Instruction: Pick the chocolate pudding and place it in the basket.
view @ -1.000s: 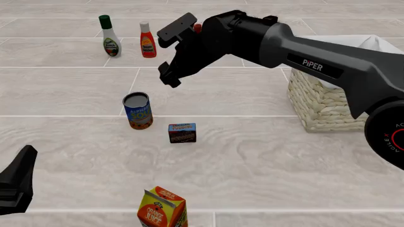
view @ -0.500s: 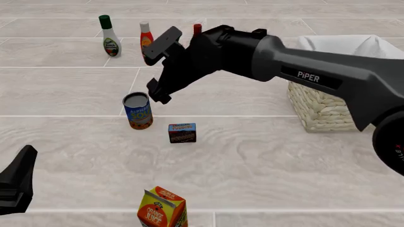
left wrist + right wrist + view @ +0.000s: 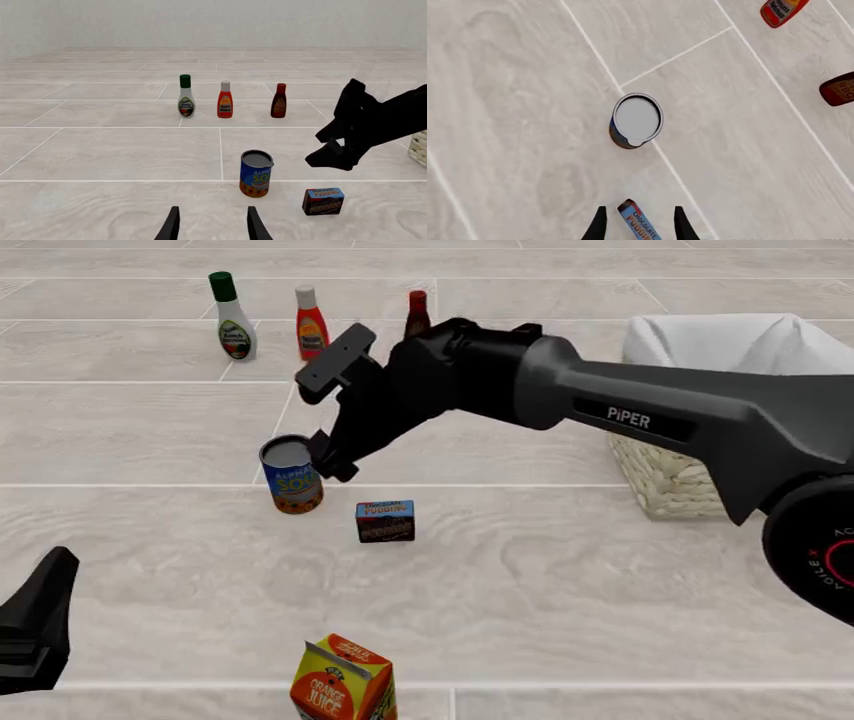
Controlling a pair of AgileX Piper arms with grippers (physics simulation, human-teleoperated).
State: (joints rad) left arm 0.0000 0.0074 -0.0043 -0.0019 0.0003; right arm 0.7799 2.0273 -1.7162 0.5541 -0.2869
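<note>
1. Right gripper (image 3: 327, 400): fingers spread wide and empty, hanging above the table. The wide spread suits a box it has not yet closed on.
2. Chocolate pudding (image 3: 386, 521): small dark box with a blue top band, upright on the table below the right gripper and a little nearer the arm's base. In the right wrist view only its top edge (image 3: 637, 221) shows, between the two fingertips, so the approach looks roughly aligned, though there is a clear height gap left to cover.
3. Soup can (image 3: 291, 473): blue-labelled, upright, just beside the pudding and almost directly under the right gripper's lower finger. Judged a collision risk on descent.
4. Basket (image 3: 694, 430): pale wicker with white cloth lining, well apart from the gripper, back along the right arm. The destination, not yet in play.
5. Left gripper (image 3: 212, 225): fingers parted, holding nothing, parked low and well short of the can and pudding.
6. Three bottles (image 3: 311, 324): a row beyond the right gripper, clear of the work.
7. Orange juice carton (image 3: 343, 680): stands nearest the camera, well apart from both grippers.
</note>
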